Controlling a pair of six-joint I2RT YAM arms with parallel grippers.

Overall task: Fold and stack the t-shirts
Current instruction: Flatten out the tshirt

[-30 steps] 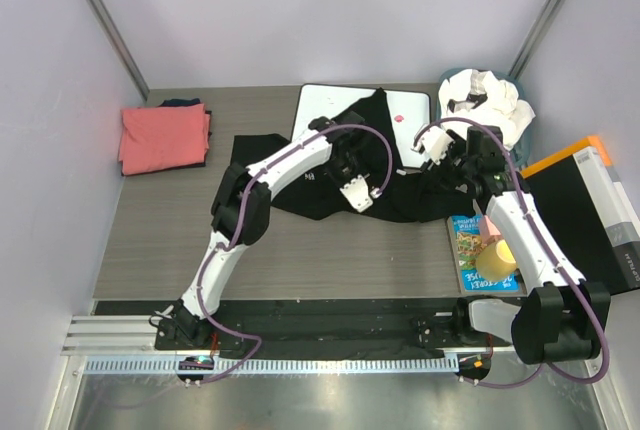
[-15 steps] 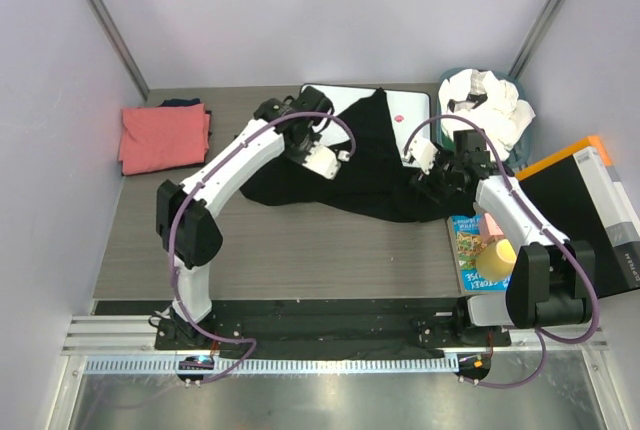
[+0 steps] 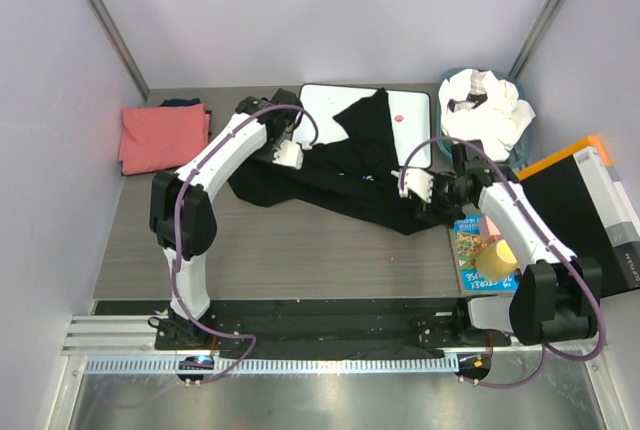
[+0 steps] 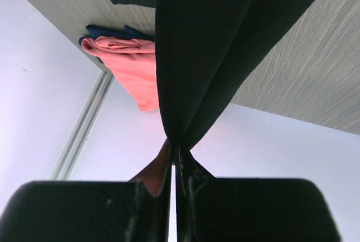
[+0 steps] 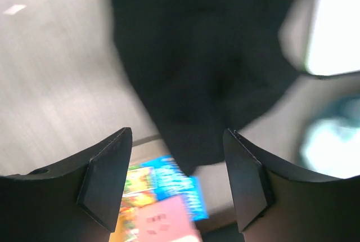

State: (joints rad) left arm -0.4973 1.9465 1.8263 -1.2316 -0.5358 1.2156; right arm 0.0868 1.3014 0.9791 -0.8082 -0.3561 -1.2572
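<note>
Left gripper pinched tight, right gripper spread

One black cloth t-shirt lies at the centre of the grey wood-grain bench. At ten o'clock there is one folded coral-pink cloth t-shirt, with one dark blue folded garment showing beneath it. At two o'clock is one teal round basket holding a heap of white cloth t-shirts; how many cannot be told. There is one flat white rectangular board with a black rim at twelve o'clock. One colourful printed booklet at four o'clock carries one yellow round object. One black box with an orange edge is at three o'clock. Two white robot arms count one left, one right.
</note>
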